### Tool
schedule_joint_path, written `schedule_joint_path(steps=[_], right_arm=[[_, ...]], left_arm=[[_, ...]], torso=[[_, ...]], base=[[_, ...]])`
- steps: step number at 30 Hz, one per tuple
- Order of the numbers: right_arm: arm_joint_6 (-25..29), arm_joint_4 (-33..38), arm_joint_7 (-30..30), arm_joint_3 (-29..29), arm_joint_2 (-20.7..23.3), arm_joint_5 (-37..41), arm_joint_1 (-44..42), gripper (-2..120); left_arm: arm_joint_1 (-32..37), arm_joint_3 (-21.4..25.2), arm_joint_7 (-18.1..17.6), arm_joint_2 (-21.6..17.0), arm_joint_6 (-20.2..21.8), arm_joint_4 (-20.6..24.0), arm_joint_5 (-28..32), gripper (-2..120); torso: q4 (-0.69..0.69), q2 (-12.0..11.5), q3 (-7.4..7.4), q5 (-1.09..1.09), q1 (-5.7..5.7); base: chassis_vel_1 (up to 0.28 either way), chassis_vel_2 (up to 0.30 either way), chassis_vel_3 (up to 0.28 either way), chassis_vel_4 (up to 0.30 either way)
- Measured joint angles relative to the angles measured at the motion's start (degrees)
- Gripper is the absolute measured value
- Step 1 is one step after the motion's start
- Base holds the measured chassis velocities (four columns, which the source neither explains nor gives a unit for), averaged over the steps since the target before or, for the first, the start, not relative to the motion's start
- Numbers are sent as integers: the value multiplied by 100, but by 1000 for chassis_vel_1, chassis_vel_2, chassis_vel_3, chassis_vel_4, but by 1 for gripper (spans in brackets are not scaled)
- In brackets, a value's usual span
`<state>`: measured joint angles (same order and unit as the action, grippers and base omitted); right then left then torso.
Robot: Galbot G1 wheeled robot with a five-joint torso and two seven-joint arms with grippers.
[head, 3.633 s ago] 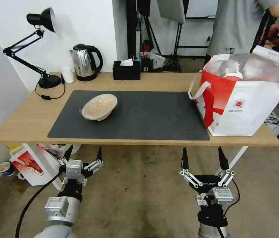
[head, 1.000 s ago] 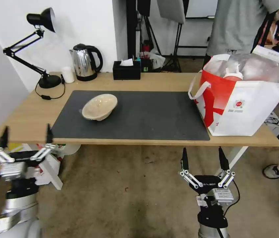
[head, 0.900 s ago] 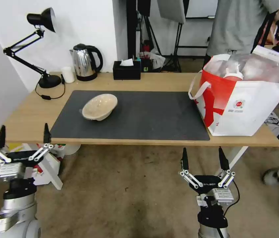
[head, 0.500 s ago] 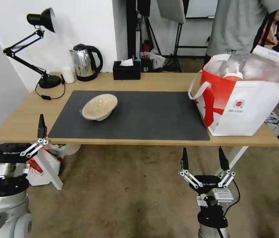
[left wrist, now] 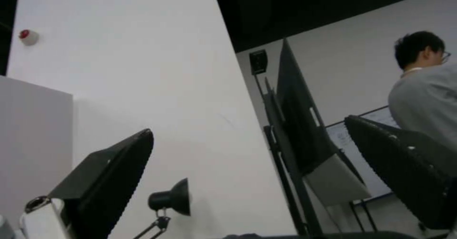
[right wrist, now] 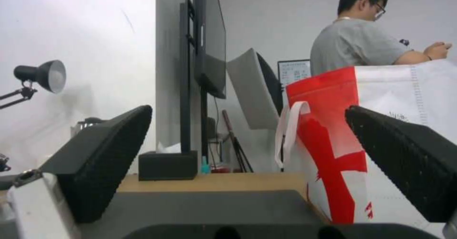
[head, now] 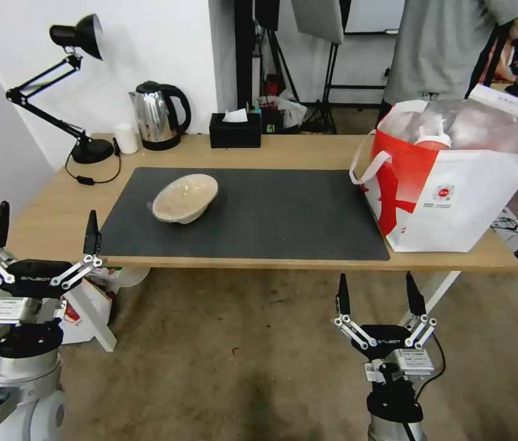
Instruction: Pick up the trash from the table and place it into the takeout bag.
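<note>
Done: red cup (head: 433, 139) with white straw lid standing inside the takeout bag (head: 455, 202), top poking above the rim; white bowl likely in there too, hidden behind the foil lining
Left: beige bowl (head: 185, 197) tilted on the dark mat (head: 283, 214), left of middle, well apart from the bag
Bag: upright at the right end of the table (head: 50, 220), mouth open
Left gripper (head: 43, 228): raised at the table's left front corner, fingers spread wide, holding nothing
Right gripper (head: 378, 294): parked in front of the table, above its top, fingers spread, holding nothing
Progress: judged well over half, one piece to go
</note>
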<state>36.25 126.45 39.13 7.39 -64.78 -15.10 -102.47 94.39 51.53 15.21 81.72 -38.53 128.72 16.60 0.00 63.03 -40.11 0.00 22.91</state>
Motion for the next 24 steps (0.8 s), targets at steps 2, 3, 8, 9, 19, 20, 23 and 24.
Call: schedule_joint_path(steps=[2, 3, 8, 9, 19, 20, 23, 24], right_arm=[[0, 0, 0, 0, 0, 0, -1, 100], [0, 0, 0, 0, 0, 0, -1, 100], [0, 0, 0, 0, 0, 0, 0, 100], [0, 0, 0, 0, 0, 0, 0, 100], [0, 0, 0, 0, 0, 0, 0, 100], [0, 0, 0, 0, 0, 0, 0, 100], [0, 0, 0, 0, 0, 0, 0, 100], [0, 0, 0, 0, 0, 0, 0, 100]], left_arm=[[-1, -8, 45, -50, 45, 38, 36, 100], [-1, -8, 45, -50, 45, 38, 36, 100], [-48, -22, 63, -195, 186, 106, 125, 100], [-73, -17, 63, -249, 222, 122, 156, 100], [-99, -1, 76, -635, 435, 186, 300, 100], [-106, -6, 84, -701, 474, 185, 323, 100], [-135, -19, 89, -803, 541, 172, 391, 100], [-163, -26, 90, -897, 589, 143, 451, 100]], torso=[[0, 0, 0, 0, 0], [0, 0, 0, 0, 0], [0, 0, 0, 0, 0], [0, 0, 0, -1, 0], [0, -2, 0, 0, 1], [0, -1, 0, -1, 1], [0, -2, 0, 0, 1], [0, -1, 0, -1, 1]], base=[[0, 0, 0, 0], [0, 0, 0, 0], [0, 0, 0, 0], [0, 0, 0, 0], [0, 0, 0, 0], [0, 0, 0, 0], [0, 0, 0, 0], [0, 0, 0, 0]])
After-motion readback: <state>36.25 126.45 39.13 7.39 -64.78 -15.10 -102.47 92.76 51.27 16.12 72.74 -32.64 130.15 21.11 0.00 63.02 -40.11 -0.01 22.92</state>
